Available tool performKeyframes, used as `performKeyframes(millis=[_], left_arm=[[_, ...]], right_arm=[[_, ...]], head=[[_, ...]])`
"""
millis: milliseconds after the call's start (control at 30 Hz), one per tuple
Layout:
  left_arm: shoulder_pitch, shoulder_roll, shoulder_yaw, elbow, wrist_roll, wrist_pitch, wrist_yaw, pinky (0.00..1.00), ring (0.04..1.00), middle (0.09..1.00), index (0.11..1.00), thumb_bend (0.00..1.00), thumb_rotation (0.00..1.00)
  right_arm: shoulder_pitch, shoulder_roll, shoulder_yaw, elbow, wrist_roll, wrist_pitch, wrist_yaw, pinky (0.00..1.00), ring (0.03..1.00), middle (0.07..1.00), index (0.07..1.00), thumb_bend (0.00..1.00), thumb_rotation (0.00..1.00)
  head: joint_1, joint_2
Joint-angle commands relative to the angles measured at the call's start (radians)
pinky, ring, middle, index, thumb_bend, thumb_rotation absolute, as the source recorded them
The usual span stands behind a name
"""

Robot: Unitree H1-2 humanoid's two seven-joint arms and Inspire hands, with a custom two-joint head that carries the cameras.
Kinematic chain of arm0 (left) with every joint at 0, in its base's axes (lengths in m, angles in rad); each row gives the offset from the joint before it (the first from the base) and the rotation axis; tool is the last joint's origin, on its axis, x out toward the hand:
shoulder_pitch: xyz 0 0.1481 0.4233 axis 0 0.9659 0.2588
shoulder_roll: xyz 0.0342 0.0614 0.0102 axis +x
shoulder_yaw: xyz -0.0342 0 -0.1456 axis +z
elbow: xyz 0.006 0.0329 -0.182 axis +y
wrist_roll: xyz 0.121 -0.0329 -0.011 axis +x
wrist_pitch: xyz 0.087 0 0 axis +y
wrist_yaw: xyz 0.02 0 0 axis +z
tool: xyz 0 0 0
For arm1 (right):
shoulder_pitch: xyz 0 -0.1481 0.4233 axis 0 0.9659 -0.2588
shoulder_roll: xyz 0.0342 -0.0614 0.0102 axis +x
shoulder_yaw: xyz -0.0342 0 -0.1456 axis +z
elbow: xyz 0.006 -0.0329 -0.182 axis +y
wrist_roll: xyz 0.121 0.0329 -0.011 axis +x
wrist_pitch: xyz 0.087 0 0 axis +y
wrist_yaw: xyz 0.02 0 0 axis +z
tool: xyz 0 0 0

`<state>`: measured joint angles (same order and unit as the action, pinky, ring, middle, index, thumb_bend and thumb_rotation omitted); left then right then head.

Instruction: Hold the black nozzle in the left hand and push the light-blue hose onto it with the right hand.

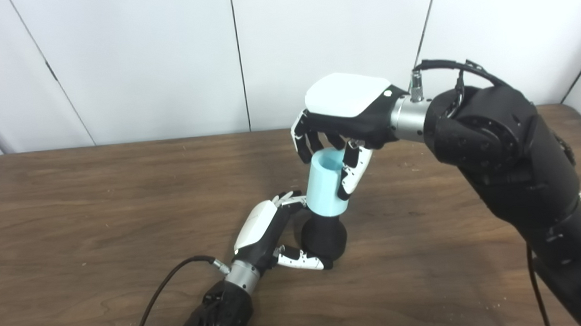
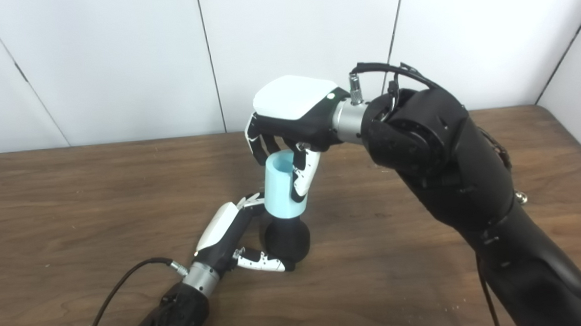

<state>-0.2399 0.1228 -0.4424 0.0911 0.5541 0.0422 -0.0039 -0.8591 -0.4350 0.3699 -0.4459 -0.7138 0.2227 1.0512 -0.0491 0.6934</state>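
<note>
My left hand (image 1: pixel 264 232) wraps fingers around the nozzle (image 1: pixel 324 237) to brace it; directly above, my right hand (image 1: pixel 340 124) grips the hose (image 1: pixel 323 188), seating it.

The light-blue hose (image 1: pixel 325 183), a short open-topped tube, stands upright seated on the rounded black nozzle (image 1: pixel 324 240).

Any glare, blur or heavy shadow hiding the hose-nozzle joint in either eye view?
Left eye view: even lighting, light-blue hose and black nozzle sharp; nozzle detail lost in black. Right eye view: same, with soft shadow on the table under the right hand.
</note>
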Motion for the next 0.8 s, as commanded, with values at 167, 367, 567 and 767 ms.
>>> performKeyframes(millis=[167, 367, 567, 767], left_arm=[[0.043, 0.018, -0.011, 0.037, 0.04, 0.037, -0.027, 1.0, 0.939, 0.809, 0.485, 0.52, 0.07], [0.044, 0.019, -0.01, 0.032, 0.04, 0.04, -0.029, 1.0, 0.939, 0.809, 0.485, 0.52, 0.07], [0.044, 0.019, -0.011, 0.036, 0.04, 0.038, -0.028, 1.0, 0.939, 0.809, 0.485, 0.52, 0.07], [0.045, 0.018, -0.012, 0.03, 0.041, 0.042, -0.03, 1.0, 0.939, 0.809, 0.485, 0.52, 0.07]], right_arm=[[-0.031, 0.003, -0.023, -0.019, 0.042, -0.001, -0.042, 0.28, 0.376, 0.509, 0.512, 0.51, 0.0], [-0.033, -0.002, -0.009, -0.026, 0.029, 0.007, -0.028, 0.32, 0.388, 0.518, 0.502, 0.51, 0.0], [-0.036, 0.0, -0.006, -0.038, 0.045, 0.002, -0.028, 0.35, 0.412, 0.519, 0.49, 0.52, 0.0], [-0.021, -0.004, -0.005, -0.025, 0.05, -0.027, -0.052, 0.29, 0.381, 0.511, 0.51, 0.51, 0.0]], head=[[-0.002, 0.002], [-0.002, 0.003], [-0.001, 0.004], [0.003, 0.004]])
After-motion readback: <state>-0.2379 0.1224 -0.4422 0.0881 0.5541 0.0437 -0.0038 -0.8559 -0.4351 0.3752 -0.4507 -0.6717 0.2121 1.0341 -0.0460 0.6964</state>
